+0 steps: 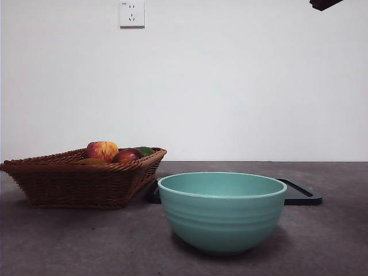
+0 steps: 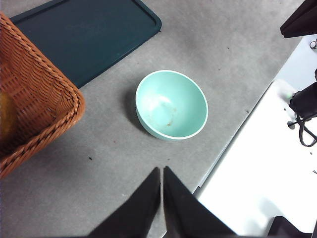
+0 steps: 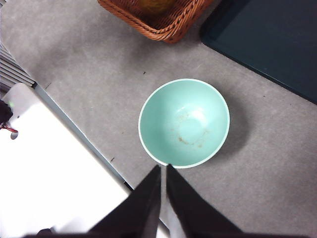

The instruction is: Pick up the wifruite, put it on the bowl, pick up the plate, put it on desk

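Note:
The teal bowl (image 1: 222,211) stands empty on the grey desk (image 1: 333,241), near the front. Behind it to the left, a wicker basket (image 1: 80,181) holds fruit. A dull brown oval low in it, the wifruite (image 1: 92,161), lies beside the apple (image 1: 102,150); it also shows as a brownish patch (image 2: 7,116). My left gripper (image 2: 162,171) hangs shut and empty high above the desk, short of the bowl (image 2: 171,105). My right gripper (image 3: 163,168) is shut and empty too, high over the bowl's (image 3: 184,122) near rim. No thing shows clearly as the plate.
A flat dark green tray (image 1: 302,194) lies on the desk behind the bowl, also seen from above (image 2: 84,34) (image 3: 267,39). A dark red fruit (image 1: 126,156) and a green one (image 1: 145,150) share the basket. A black arm tip (image 1: 325,3) shows at the top right corner.

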